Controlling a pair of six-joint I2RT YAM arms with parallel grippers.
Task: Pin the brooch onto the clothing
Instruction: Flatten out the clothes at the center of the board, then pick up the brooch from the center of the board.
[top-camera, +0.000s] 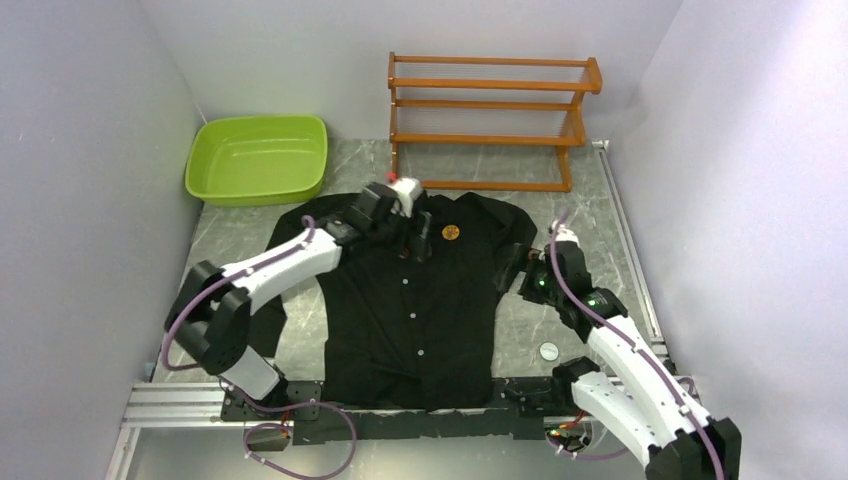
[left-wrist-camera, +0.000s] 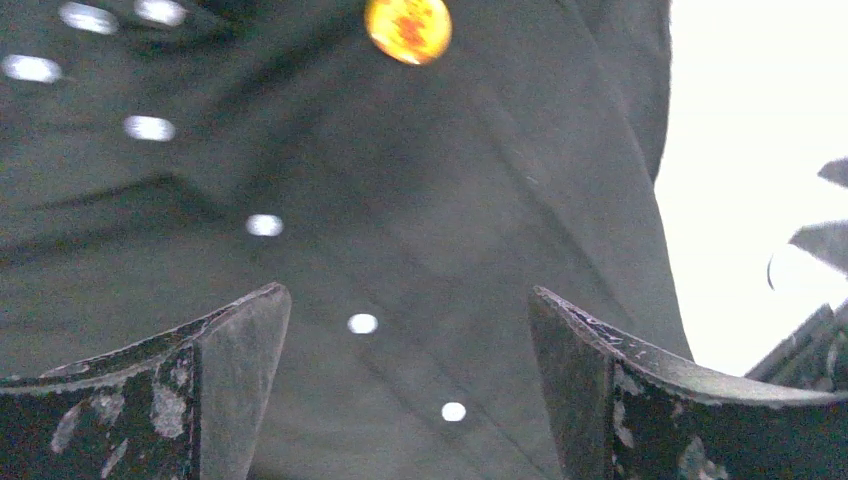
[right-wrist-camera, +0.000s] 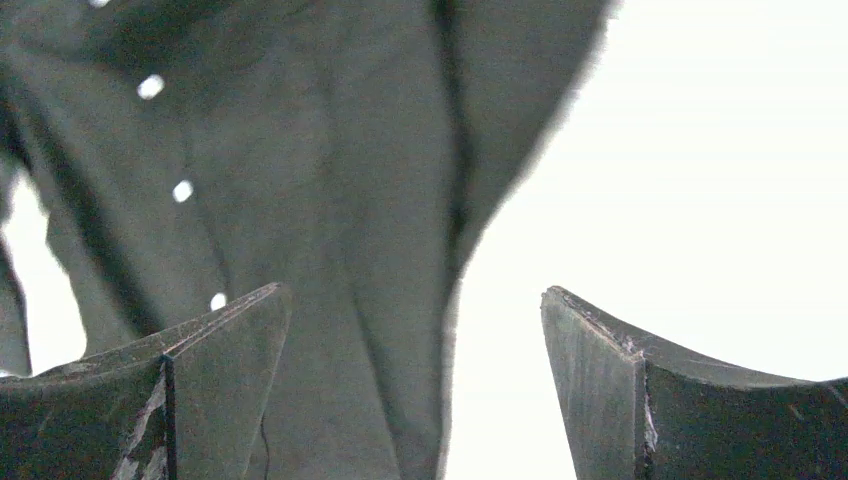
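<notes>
The black button-up shirt (top-camera: 420, 310) lies spread flat on the grey marbled table (top-camera: 585, 215), its collar toward the far wall. The orange brooch (top-camera: 451, 232) sits on the chest near the collar, just right of the button row. The left gripper (top-camera: 412, 243) hovers over the placket just beside the brooch, fingers spread wide with nothing between them. The right gripper (top-camera: 518, 268) is at the edge of the shirt's right sleeve, likewise gaping and empty. A green basin (top-camera: 258, 160) and a wooden rack (top-camera: 490, 120) stand at the back; a small white disc (top-camera: 548, 351) lies near the right arm
</notes>
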